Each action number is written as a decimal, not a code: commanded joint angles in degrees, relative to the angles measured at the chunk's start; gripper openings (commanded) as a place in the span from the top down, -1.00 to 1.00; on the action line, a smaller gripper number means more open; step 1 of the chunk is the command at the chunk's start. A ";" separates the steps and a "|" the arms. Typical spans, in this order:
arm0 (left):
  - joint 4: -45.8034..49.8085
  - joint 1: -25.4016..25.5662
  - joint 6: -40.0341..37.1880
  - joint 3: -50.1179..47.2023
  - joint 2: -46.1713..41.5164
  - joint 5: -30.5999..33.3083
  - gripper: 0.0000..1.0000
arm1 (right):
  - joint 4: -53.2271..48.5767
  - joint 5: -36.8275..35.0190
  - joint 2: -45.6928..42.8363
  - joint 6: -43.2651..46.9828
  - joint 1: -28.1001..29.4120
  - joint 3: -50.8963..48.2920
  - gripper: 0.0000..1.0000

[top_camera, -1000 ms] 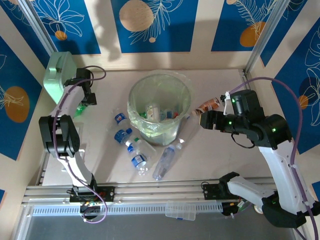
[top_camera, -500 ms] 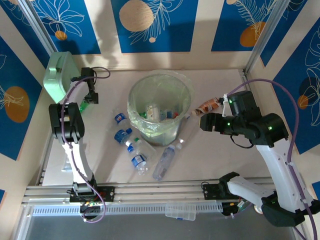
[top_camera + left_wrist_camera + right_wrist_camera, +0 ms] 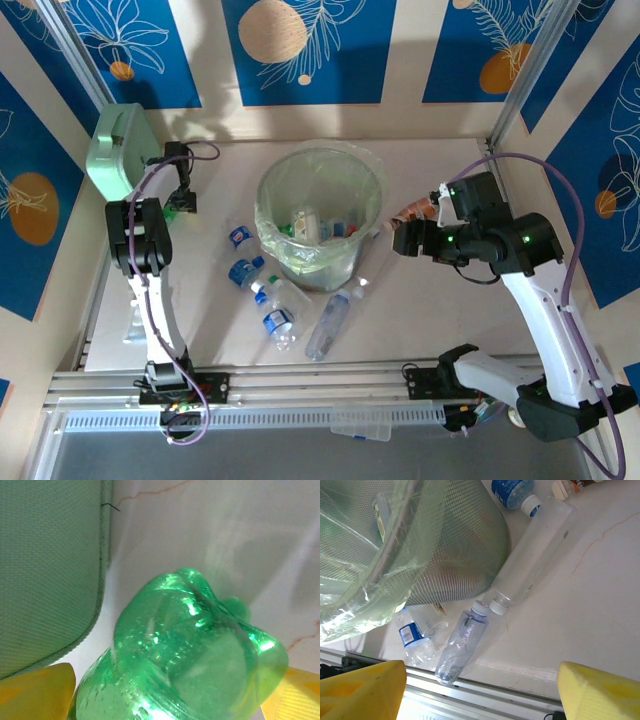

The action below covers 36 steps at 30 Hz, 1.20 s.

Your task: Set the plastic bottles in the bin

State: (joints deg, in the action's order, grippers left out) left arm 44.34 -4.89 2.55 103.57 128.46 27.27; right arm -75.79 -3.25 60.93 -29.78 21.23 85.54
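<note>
- Since a second ago the left arm [image 3: 140, 250] has drawn its elbow in and stretched toward the far-left corner, while the right arm [image 3: 545, 290] has edged a little toward the bin [image 3: 272, 215].
- Nearest me, several loose bottles [image 3: 277, 318] lie on the table [image 3: 440, 310] in front of the bin. A clear bottle [image 3: 535, 550] and a crushed bottle [image 3: 462, 645] sit almost cap to cap against the bin's wall. I judge that closing on one could nudge the other out of reach.
- Farther out, the green bottle [image 3: 185, 655] lies just beside the mint-green case [image 3: 45, 570]. Its body looks slick and dented, so an off-centre squeeze could squirt it out. The finger nearest the case could also catch on it.
- The lift to the bin crosses those loose bottles, so a weak hold would drop the green one among them.
- Right arm: elbow raised, wrist pointing toward the bin. The right end effector [image 3: 480, 690] is spread wide with nothing between its pads.
- Left arm: nearly straight from its base, wrist dipped at the corner. The left end effector [image 3: 165, 692] is spread wide astride the green bottle. I cannot tell whether the pads touch it yet.
</note>
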 commanded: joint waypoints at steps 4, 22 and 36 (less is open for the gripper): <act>1.77 -0.73 0.72 0.19 1.48 -4.02 -0.51 | 0.42 2.02 -0.19 -1.72 -0.54 1.36 -0.59; -0.35 2.58 9.10 -6.38 -12.27 -18.12 0.13 | 1.70 0.24 -1.16 -5.90 -1.37 5.52 -0.58; -1.31 13.01 12.83 -12.08 -38.33 -28.36 0.14 | 3.63 -1.45 -0.90 -10.65 -1.72 11.24 -0.55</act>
State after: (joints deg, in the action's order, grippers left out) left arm 42.41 5.10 13.74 92.58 94.08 2.48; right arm -73.67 -4.49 60.03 -38.04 19.79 95.35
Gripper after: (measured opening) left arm 0.528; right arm 0.777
